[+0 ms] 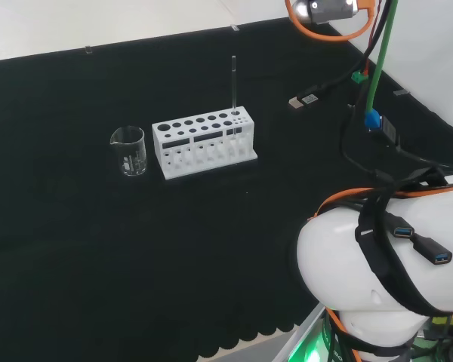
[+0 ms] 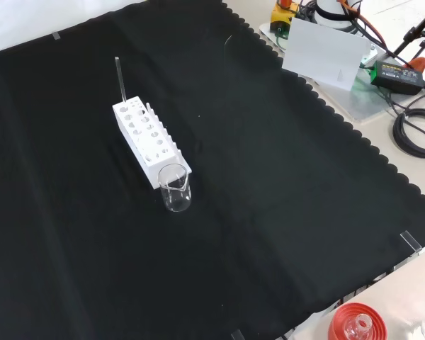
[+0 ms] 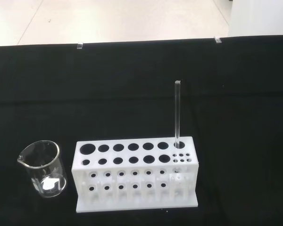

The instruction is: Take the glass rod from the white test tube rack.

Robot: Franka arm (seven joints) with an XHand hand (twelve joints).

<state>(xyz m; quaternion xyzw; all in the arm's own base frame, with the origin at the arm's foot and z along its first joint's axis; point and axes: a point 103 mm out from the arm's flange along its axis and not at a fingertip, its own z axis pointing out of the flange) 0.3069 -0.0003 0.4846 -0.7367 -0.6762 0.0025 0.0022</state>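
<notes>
A white test tube rack point(image 1: 204, 140) point(image 2: 148, 141) point(image 3: 136, 174) with several round holes stands on the black cloth. A thin clear glass rod point(image 1: 233, 89) point(image 2: 120, 76) point(image 3: 177, 113) stands upright in a small hole at the rack's right end in the head view, its far end in the front view. The wrist camera looks at the rack and rod from a distance.
A small clear glass beaker point(image 1: 130, 151) point(image 2: 175, 188) point(image 3: 44, 168) stands just left of the rack in the head view, apparently holding nothing. The arm's white link point(image 1: 377, 264) fills the lower right of the head view. A red ribbed stand point(image 2: 356, 323) sits at the front edge of the bench.
</notes>
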